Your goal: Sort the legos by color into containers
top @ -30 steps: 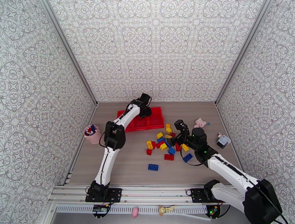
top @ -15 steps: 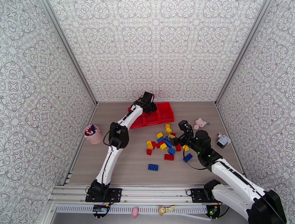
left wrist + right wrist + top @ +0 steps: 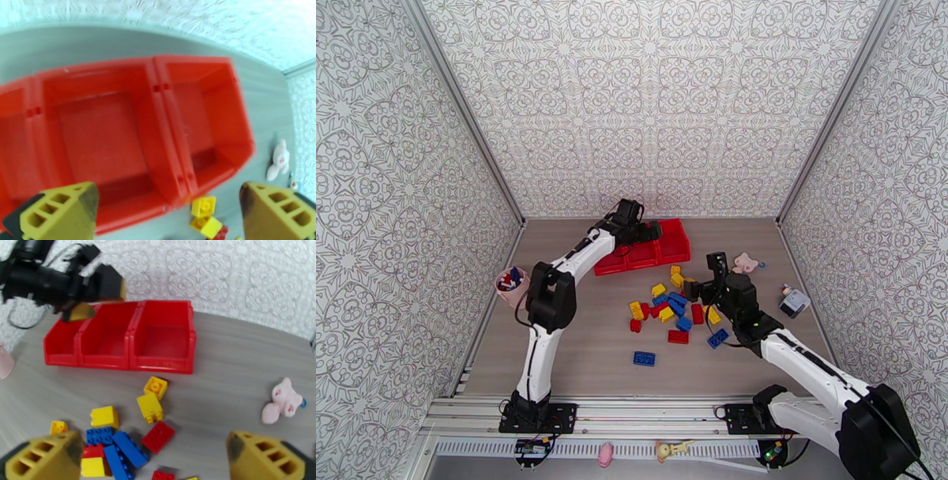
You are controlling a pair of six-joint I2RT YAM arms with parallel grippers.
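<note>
Sorting looks barely begun: the compartments that show in the three joined bright red plastic bins [image 3: 158, 366] look empty. The small red, blue and yellow studded plastic bricks [image 3: 677, 304] lie loose just in front of the bins. The left gripper [image 3: 652, 231] hovers over the bins, spread wide and empty. The right gripper [image 3: 707, 276], equally wide and empty, hangs above the bricks.

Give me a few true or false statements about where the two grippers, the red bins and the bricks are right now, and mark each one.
1. The left gripper hovers over the red bins with its jaws open. True.
2. The rightmost bin holds a yellow brick. False: it is empty.
3. The right gripper grips a red brick. False: its jaws are open over the brick pile, holding nothing.
4. The plush toy lies on the table, outside the bins. True.
5. One blue brick lies apart from the pile, nearer the arm bases. True.
</note>
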